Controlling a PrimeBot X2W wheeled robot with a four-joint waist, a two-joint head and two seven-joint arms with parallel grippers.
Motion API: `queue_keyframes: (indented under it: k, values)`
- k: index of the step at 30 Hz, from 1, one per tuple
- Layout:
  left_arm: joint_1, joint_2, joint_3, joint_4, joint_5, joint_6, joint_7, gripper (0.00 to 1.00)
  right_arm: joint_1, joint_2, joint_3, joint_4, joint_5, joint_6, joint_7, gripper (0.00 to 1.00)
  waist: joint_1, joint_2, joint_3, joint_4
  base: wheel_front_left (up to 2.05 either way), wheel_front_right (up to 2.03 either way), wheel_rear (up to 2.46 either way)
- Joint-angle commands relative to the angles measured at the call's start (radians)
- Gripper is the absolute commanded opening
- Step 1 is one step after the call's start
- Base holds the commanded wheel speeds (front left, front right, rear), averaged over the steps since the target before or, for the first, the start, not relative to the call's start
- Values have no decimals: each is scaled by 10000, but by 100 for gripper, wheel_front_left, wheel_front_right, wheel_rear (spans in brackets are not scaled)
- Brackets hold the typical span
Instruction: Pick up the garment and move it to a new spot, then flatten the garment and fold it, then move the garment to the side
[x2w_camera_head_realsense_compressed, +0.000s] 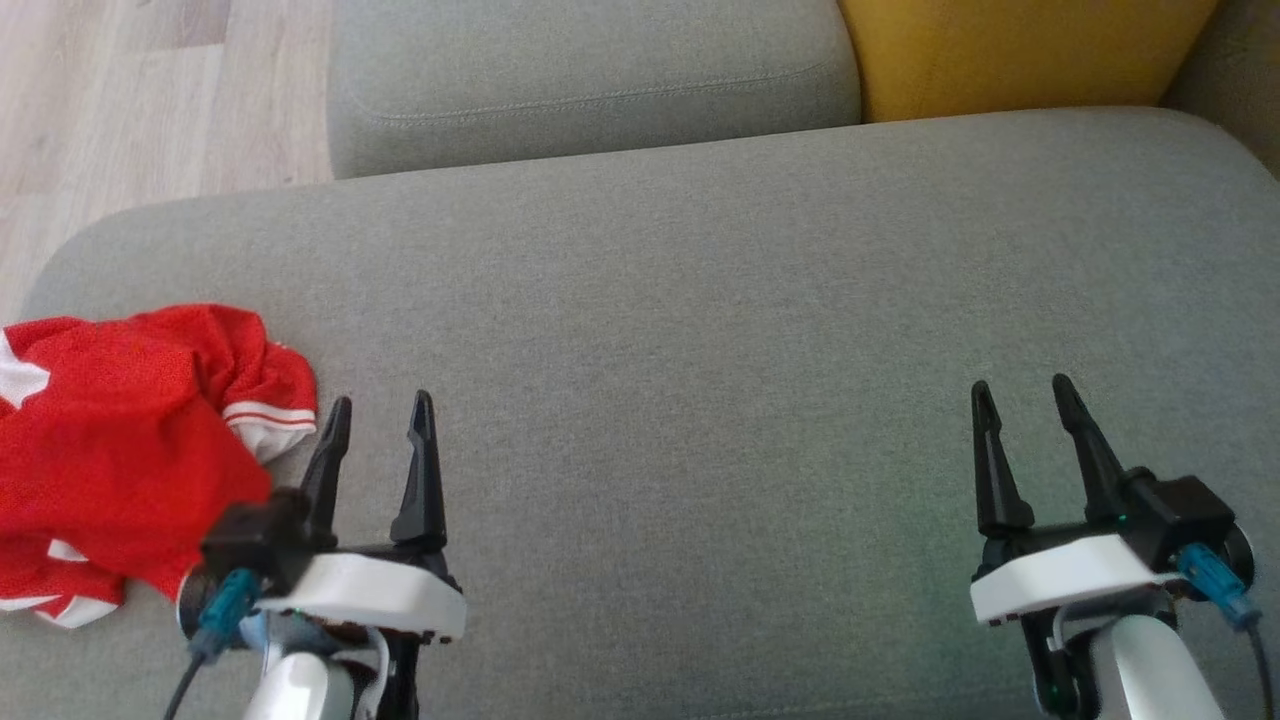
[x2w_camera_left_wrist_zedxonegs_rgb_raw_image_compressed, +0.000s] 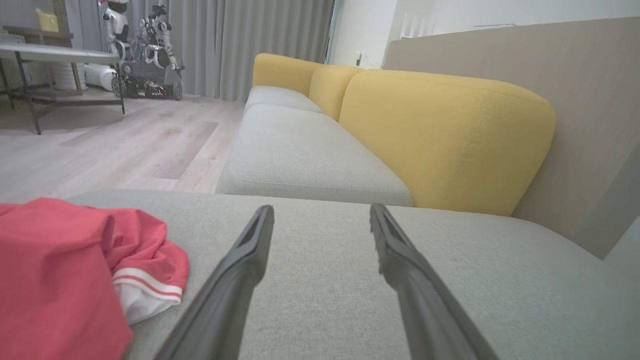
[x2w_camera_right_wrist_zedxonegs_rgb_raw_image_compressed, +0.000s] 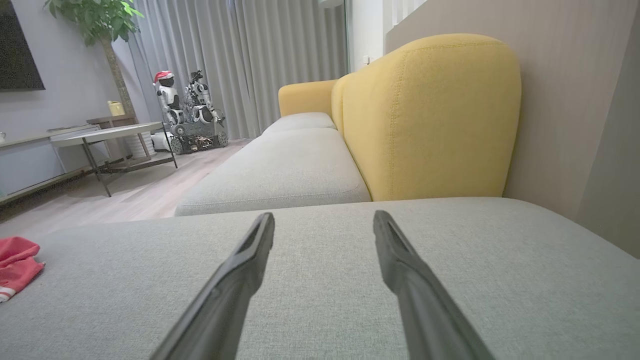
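Red garment (x2w_camera_head_realsense_compressed: 120, 440) lies crumpled at left end of grey sofa seat (x2w_camera_head_realsense_compressed: 700, 300), just beside left claw (x2w_camera_head_realsense_compressed: 381, 400); right claw (x2w_camera_head_realsense_compressed: 1020, 383) well apart. Both claws released, empty. Pickup not yet begun; next move likely needs left claw swung leftward onto cloth

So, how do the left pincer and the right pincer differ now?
The left pincer is beside the red garment; the right pincer is far from it, over grey cushion. In the head view the left pincer points almost straight up, the right pincer leans left. Both are open and empty.
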Motion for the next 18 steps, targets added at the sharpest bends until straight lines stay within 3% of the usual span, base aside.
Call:
queue_keyframes:
  k: [1, 8, 18]
  values:
    - [-254, -50, 408, -220, -12, -68, -144, 100, -255, -82, 220, -259, -105, -7, -162, 100, 0, 0, -13, -16, 0, 0, 0]
    - [-40, -276, 981, 731, -277, -773, -378, 100, -240, -87, 304, 268, 893, -7, -398, 100, 0, 0, -94, -24, 0, 0, 0]
    - [-129, -290, 799, 1365, -366, -756, -584, 100, -371, -91, 711, 656, 558, -7, -605, 100, 0, 0, -131, -21, 0, 0, 0]
